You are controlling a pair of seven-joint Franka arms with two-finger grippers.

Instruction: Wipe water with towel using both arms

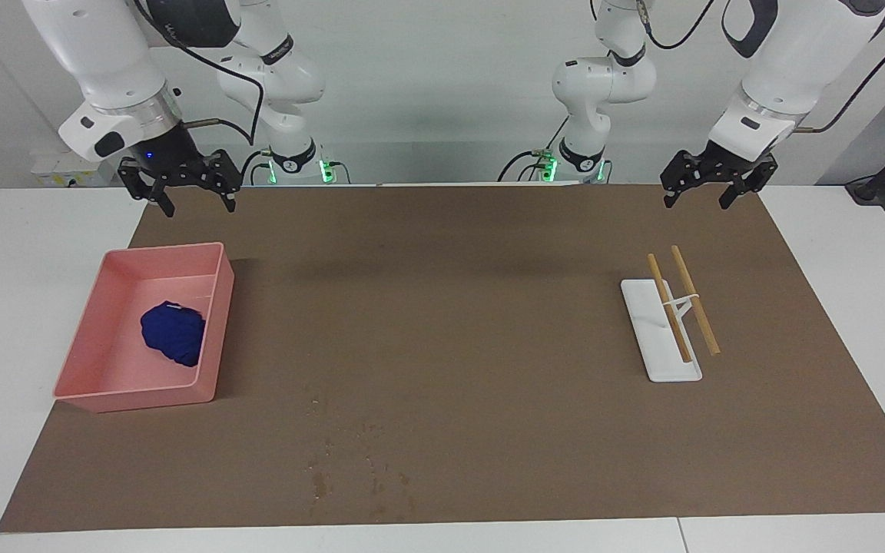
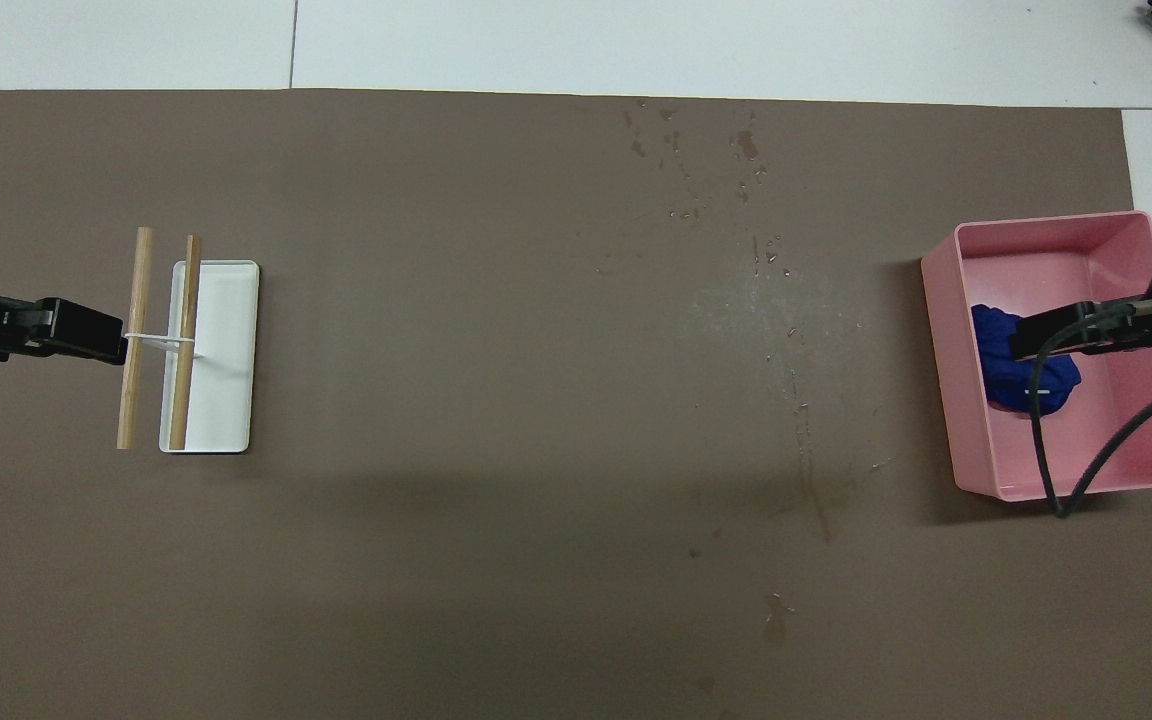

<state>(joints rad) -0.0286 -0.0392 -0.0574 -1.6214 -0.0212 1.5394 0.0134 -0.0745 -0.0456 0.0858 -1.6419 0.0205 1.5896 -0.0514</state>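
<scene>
Brown mat (image 1: 488, 322) on white table (image 1: 12, 253). Towel (image 1: 174, 336) sits in pink bin (image 1: 216, 322); water (image 1: 350, 461) specks at mat's edge farthest from the robots. Right gripper (image 1: 195, 201) and left gripper (image 1: 705, 198), both raised, fingers spread wide.

The room is bright with even light from above. Soft, wide shadows fall on the brown mat (image 1: 488, 346). The pink tray (image 1: 212, 338) makes a small dark shadow. Everything looks sharp.
</scene>
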